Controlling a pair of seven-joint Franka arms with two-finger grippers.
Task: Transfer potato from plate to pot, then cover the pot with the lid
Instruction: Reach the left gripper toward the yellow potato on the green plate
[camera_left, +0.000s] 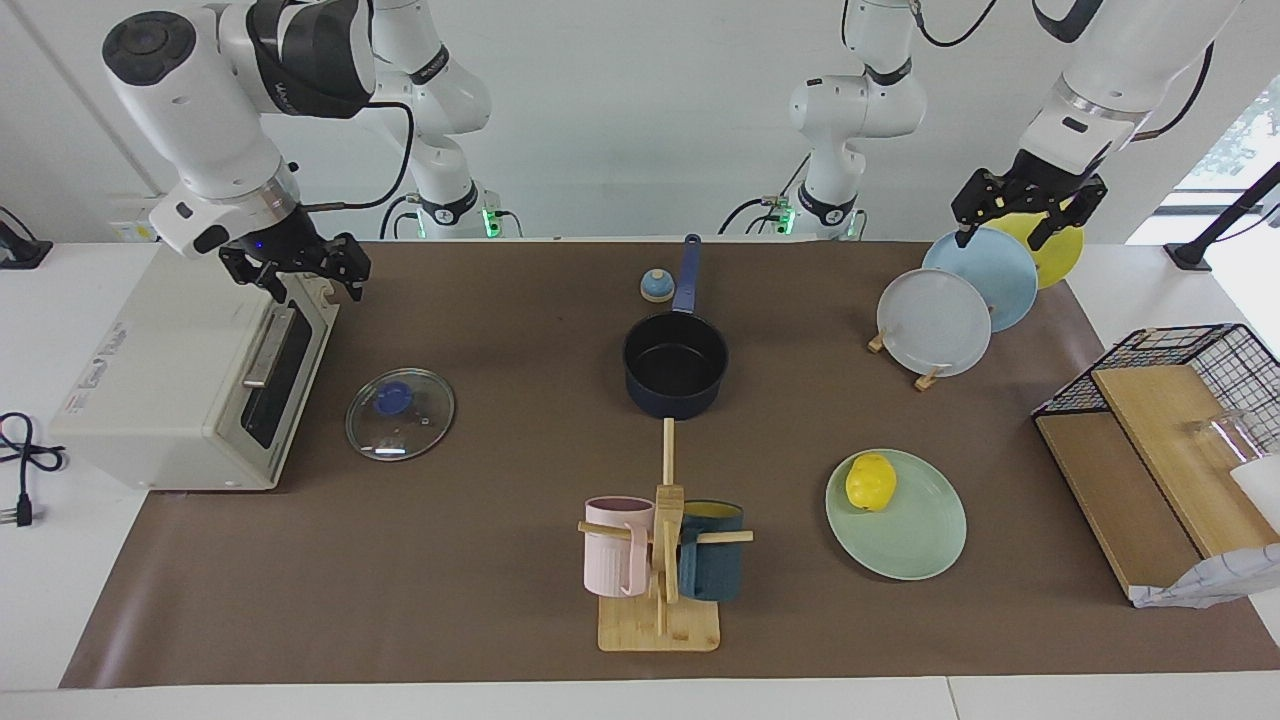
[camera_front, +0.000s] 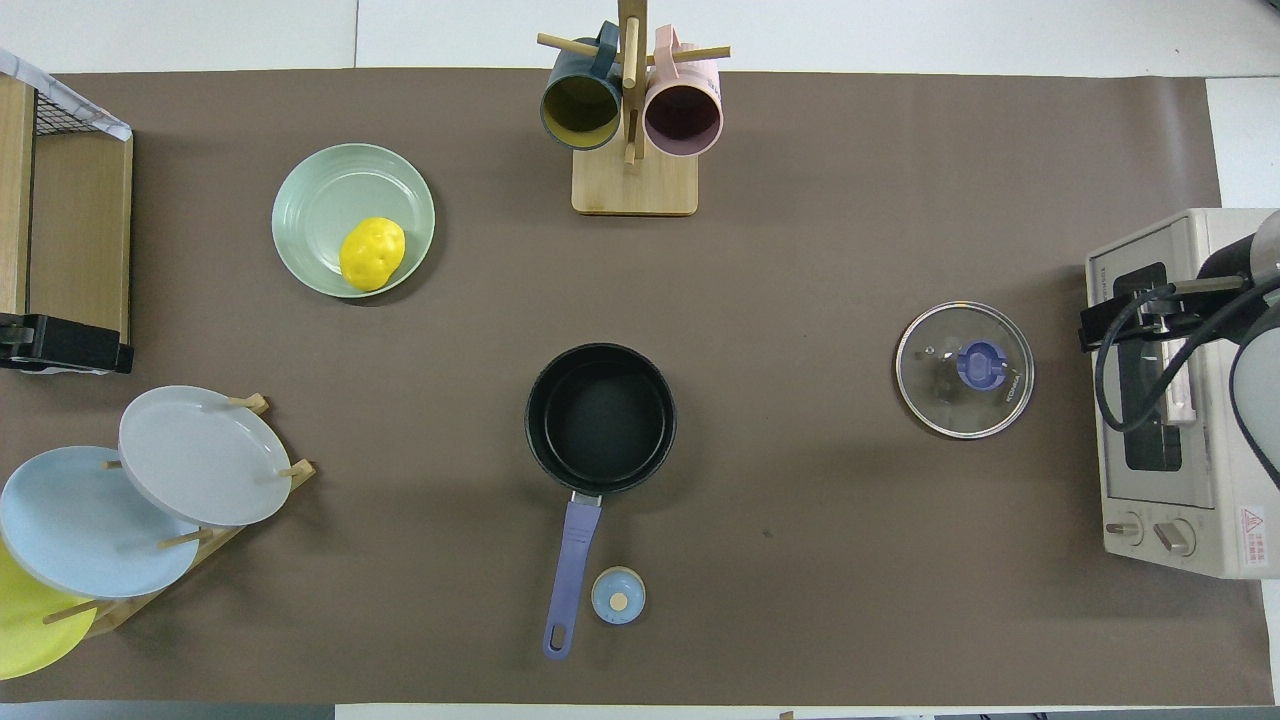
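only facing view shows left end effector (camera_left: 1027, 208) spread.

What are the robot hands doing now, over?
Left gripper open over the plate rack, right gripper open over the toaster oven. Potato on plate. Pot empty, lid on table.

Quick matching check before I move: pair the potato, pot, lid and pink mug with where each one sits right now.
Things:
1. potato
2. pot
3. lid
4. pink mug

Places:
A. flat on the mat in front of the toaster oven
B. hanging on the wooden mug stand
C. on the plate, toward the left arm's end
D. mid-table, empty, handle toward the robots

Pairs: 1-C, 2-D, 3-A, 4-B
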